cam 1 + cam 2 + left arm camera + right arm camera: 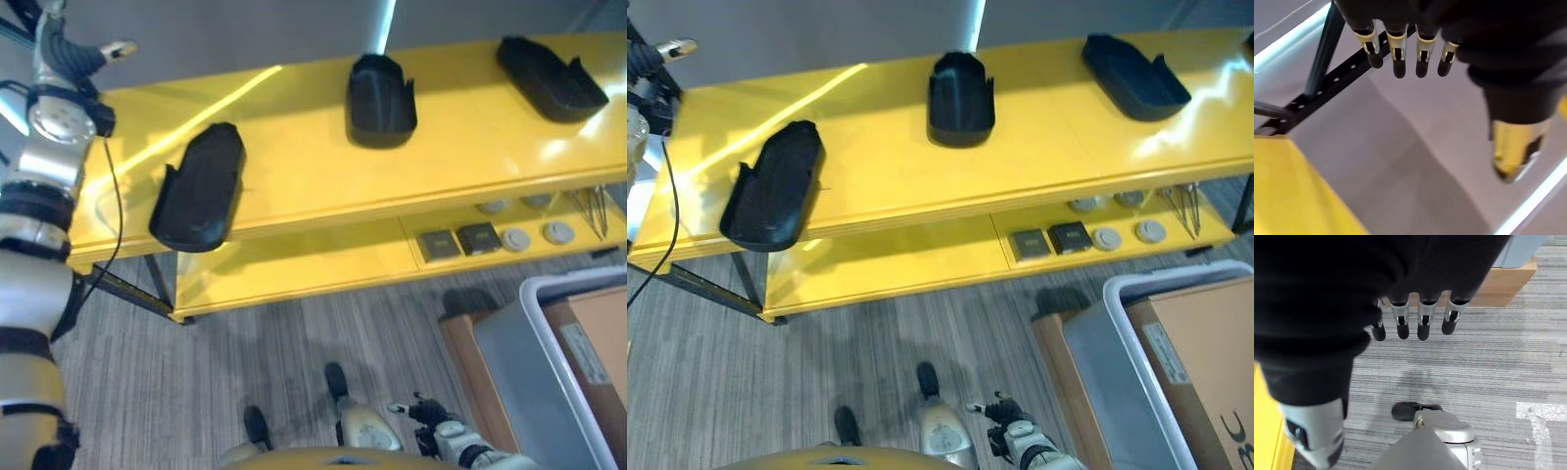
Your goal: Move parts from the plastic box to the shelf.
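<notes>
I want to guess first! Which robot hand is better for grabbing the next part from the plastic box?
Probably the right hand: it hangs low, open and empty, next to the plastic box. The left hand, also empty, is raised far away past the yellow shelf.

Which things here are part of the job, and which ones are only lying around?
Part of the job:
- three black parts on the yellow shelf
- grey plastic box
- left hand and right hand, both open and empty

Lying around:
- small items on the lower shelf
- cardboard box

head stereo downward on shelf (pixel 323 186), wrist close-ups
</notes>
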### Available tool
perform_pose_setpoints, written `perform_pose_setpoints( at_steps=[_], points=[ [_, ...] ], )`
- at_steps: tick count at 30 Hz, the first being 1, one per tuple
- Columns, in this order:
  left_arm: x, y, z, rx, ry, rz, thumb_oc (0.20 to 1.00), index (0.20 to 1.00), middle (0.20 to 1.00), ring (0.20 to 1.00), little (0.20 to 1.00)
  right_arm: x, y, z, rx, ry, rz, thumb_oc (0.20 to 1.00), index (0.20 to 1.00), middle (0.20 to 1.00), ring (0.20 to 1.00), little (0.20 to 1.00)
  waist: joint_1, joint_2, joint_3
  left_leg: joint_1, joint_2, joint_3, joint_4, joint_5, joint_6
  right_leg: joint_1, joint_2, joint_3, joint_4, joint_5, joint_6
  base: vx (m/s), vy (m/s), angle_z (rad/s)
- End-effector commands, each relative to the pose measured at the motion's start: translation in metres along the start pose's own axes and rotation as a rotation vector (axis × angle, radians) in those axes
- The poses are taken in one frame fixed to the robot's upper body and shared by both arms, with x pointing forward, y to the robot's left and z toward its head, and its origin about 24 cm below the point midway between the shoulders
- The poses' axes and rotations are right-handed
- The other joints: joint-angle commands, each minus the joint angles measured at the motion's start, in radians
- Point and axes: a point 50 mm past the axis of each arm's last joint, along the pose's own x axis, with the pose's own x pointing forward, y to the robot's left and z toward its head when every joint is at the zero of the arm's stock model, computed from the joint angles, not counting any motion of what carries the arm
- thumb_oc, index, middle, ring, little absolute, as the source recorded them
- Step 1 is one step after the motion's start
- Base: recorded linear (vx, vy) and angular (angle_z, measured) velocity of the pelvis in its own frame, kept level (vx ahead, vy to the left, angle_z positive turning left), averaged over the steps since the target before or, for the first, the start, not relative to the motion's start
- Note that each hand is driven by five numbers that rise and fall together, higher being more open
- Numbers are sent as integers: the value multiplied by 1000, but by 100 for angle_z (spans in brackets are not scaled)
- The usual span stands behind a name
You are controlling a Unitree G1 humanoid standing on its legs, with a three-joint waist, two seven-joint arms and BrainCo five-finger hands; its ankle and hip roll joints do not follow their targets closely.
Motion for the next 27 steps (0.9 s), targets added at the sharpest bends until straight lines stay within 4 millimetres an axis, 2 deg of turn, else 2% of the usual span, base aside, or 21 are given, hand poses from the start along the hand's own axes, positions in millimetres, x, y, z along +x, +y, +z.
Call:
perform_pose_setpoints(
  at_steps=[1,4,8,10,15,16,23,27],
  points=[
    [-22,9,10,-100,-151,34,200,200,200,200,200,-3,-4,-24,-13,72,5,1000,1000,1000,1000,1000,9,25,-16,53,49,-41,0,-15,-29,68,-73,-20,6,-43,90,-8,46,6],
    [-71,-22,-4,-199,-166,-108,200,200,200,200,200,-7,1,-40,-2,110,26,1000,1000,1000,1000,1000,14,7,-34,75,43,-52,0,-27,-22,95,-80,-30,18,-56,92,-27,39,3],
    [-129,-60,-7,-405,-148,-286,200,200,200,200,200,-11,9,-52,23,148,39,1000,1000,1000,1000,1000,24,-13,-53,91,39,-72,0,-35,-15,127,-89,-56,32,-74,87,-18,33,28],
    [-144,-64,-10,-436,-130,-323,200,200,200,200,200,-12,14,-55,48,153,46,1000,1000,1000,1000,1000,27,-20,-57,94,37,-79,0,-37,-11,135,-93,-63,34,-76,86,-25,19,27],
    [-166,-67,-16,-423,-100,-370,200,200,200,200,200,-13,21,-54,58,140,64,1000,1000,1000,1000,1000,29,-28,-56,90,30,-79,0,-36,-5,130,-94,-59,37,-73,86,-45,8,2],
    [-176,-65,-23,-397,-71,-387,200,200,200,200,200,-13,25,-52,60,128,71,1000,1000,1000,1000,1000,32,-30,-48,81,30,-70,0,-34,-4,117,-93,-50,32,-63,87,-43,-1,-4],
    [-188,-56,-33,-382,-25,-401,200,200,200,200,200,-12,21,-53,70,132,57,1000,1000,1000,1000,1000,34,-24,-12,32,34,-39,0,-18,-8,51,-86,-23,3,-25,95,-83,-10,-13],
    [-196,-58,-43,-385,31,-408,200,200,200,200,200,-13,17,-58,65,147,48,1000,1000,1000,1000,1000,33,-17,5,14,38,-29,0,-8,-12,30,-83,-18,2,-19,94,-22,-15,-22]
  ],
)
